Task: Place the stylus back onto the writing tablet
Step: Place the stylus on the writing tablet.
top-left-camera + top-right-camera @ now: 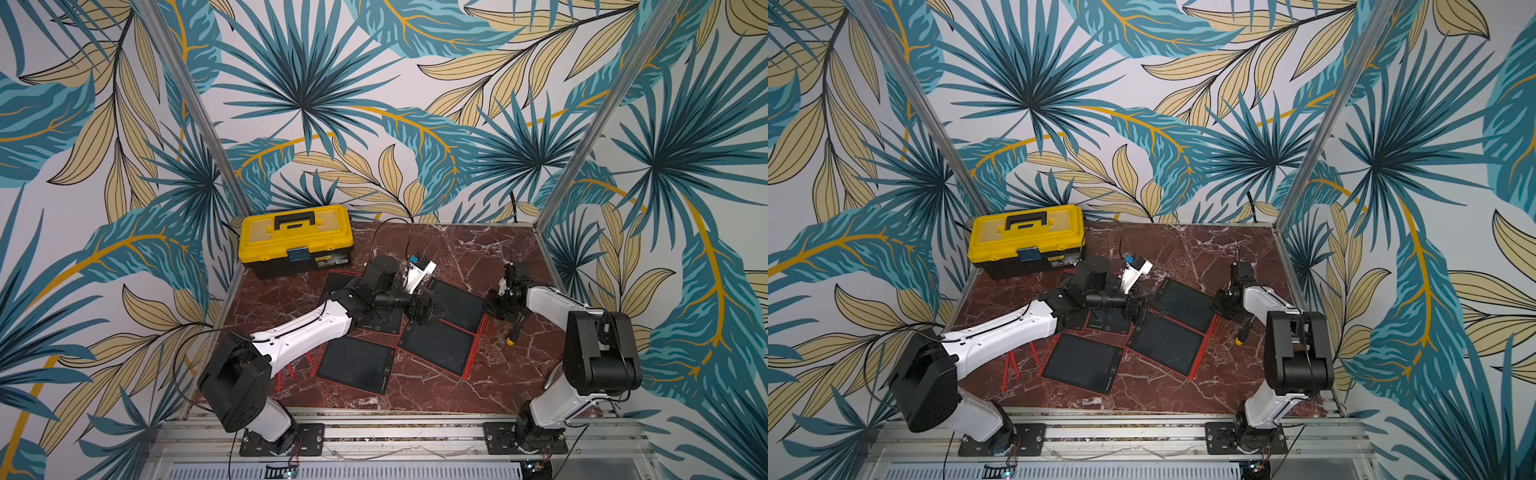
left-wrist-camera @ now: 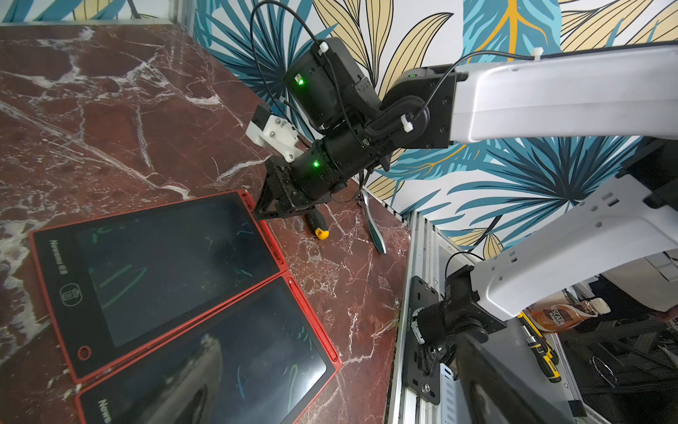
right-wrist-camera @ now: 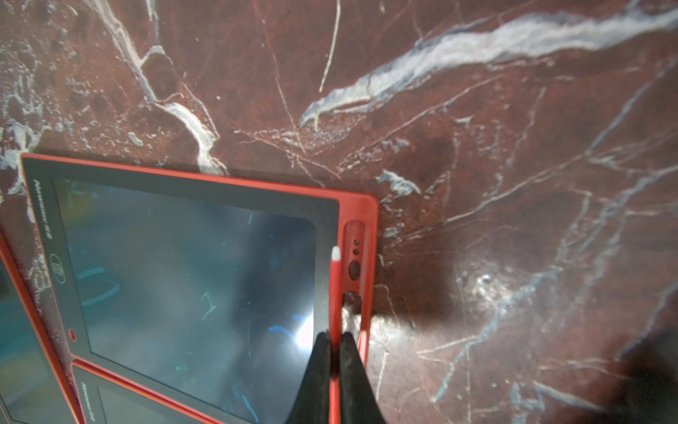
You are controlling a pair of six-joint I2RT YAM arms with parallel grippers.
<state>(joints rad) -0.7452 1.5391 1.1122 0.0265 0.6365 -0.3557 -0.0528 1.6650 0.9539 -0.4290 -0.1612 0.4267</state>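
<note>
My right end effector (image 3: 332, 339) is clamped on the red stylus (image 3: 334, 279), gripping it toward the rear so the white tip leads. I hold it low and parallel to the short red side of the tablet (image 3: 183, 257) because the slot (image 3: 354, 257) runs that way. The stylus hangs over the black bezel just beside the slot, not in it. I judge it needs a small sideways shift before I let go. This tablet lies toward the right edge of the tabletop (image 1: 457, 249), at the back of the group.

My left end effector (image 1: 422, 316) hangs wide open and empty over the middle of the tabletop. I reckon it is there to steady a tablet if one slides.

I count four tablets (image 1: 353, 363) lying edge to edge, one of them largely hidden under the left arm. Three loose styli (image 1: 291, 370) lie toward the front left corner, so with the gripped one that makes four. I cannot tell whether the neighbouring tablet's slot is filled.

One yellow toolbox (image 1: 296, 239) sits at the back left corner. One screwdriver (image 1: 513, 334) and one pair of pliers (image 2: 374, 227) lie near the right edge.
</note>
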